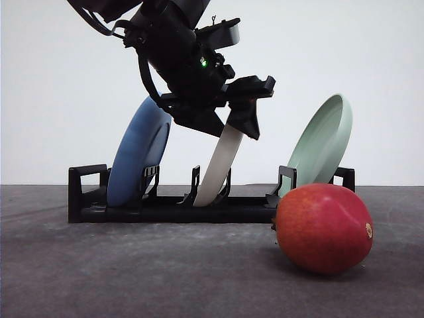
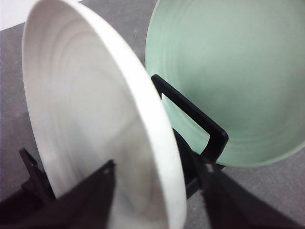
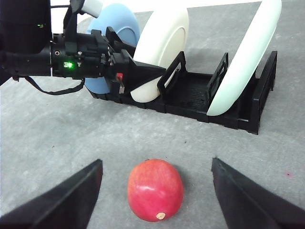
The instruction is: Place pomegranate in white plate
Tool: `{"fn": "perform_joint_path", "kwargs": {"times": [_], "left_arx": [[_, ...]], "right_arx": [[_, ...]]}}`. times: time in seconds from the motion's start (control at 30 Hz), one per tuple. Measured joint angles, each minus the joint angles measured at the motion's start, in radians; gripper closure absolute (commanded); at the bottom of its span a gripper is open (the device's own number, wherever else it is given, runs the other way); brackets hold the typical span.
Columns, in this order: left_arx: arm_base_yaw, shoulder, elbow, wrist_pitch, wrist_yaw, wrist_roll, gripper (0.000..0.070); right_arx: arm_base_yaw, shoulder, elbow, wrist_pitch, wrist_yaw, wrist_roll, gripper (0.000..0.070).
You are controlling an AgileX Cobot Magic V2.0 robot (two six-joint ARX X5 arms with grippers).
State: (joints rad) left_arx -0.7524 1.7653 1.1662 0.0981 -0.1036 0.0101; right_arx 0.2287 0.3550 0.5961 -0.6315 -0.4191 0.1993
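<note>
The pomegranate [image 1: 323,228] is a red, roundish fruit lying on the grey table in front of the rack's right end. In the right wrist view the pomegranate [image 3: 155,190] lies between the wide-apart fingers of my right gripper [image 3: 156,162], which is open and not touching it. The white plate [image 1: 218,165] stands tilted in the middle slot of the black rack [image 1: 165,211]. My left gripper [image 1: 228,126] is at the plate's upper rim. In the left wrist view the white plate [image 2: 86,105] has its rim between the spread fingers of my left gripper [image 2: 157,167], which is open.
A blue plate [image 1: 136,156] leans in the rack's left slot and a pale green plate [image 1: 321,142] in the right slot, close beside the white one. The left arm reaches down over the rack's middle. Bare grey table lies in front of the rack.
</note>
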Motion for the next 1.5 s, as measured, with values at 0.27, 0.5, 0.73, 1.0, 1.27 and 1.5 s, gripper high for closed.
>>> {"fn": "perform_joint_path", "kwargs": {"times": [0.27, 0.5, 0.73, 1.0, 1.27, 1.5], "left_arx": [[-0.005, -0.007, 0.001, -0.024, -0.002, -0.001, 0.0689], [-0.005, -0.053, 0.001, -0.038, -0.007, -0.019, 0.0689], [-0.005, -0.104, 0.001, -0.049, -0.002, -0.091, 0.069], [-0.005, -0.19, 0.001, -0.069, -0.002, -0.182, 0.069], [-0.016, -0.28, 0.001, -0.161, 0.024, -0.246, 0.069], [-0.075, -0.378, 0.001, -0.288, 0.056, -0.258, 0.069]], "right_arx": [[0.0, 0.0, 0.0, 0.0, 0.0, 0.0, 0.0243], [0.0, 0.0, 0.0, 0.0, 0.0, 0.0, 0.0242], [0.0, 0.0, 0.0, 0.0, 0.0, 0.0, 0.0243], [0.0, 0.0, 0.0, 0.0, 0.0, 0.0, 0.0242], [0.0, 0.0, 0.0, 0.0, 0.0, 0.0, 0.0242], [0.0, 0.0, 0.0, 0.0, 0.0, 0.0, 0.0243]]}}
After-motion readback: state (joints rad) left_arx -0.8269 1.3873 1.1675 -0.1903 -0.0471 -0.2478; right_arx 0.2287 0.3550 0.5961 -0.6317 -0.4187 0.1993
